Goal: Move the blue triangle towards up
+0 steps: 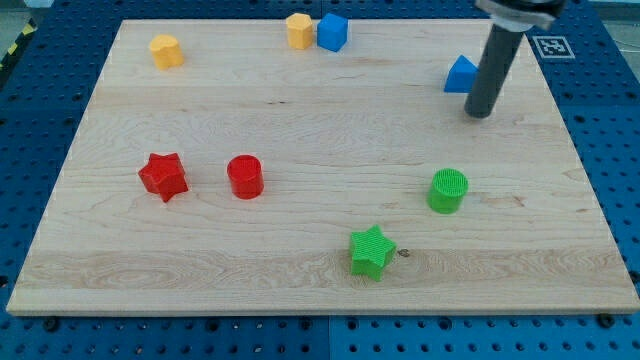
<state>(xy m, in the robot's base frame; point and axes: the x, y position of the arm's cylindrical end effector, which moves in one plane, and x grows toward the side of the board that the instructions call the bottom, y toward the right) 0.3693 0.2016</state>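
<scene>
The blue triangle [460, 76] lies near the board's upper right, partly hidden by my rod. My tip [480, 113] rests on the board just below and to the right of the triangle, close to its lower right corner. Whether they touch cannot be told.
A blue cube [332, 32] and a yellow block [299, 30] sit side by side at the top centre. A yellow block [166, 50] is at the top left. A red star [163, 176] and red cylinder [244, 177] are at mid left. A green cylinder [448, 190] and green star [371, 251] lie at the lower right.
</scene>
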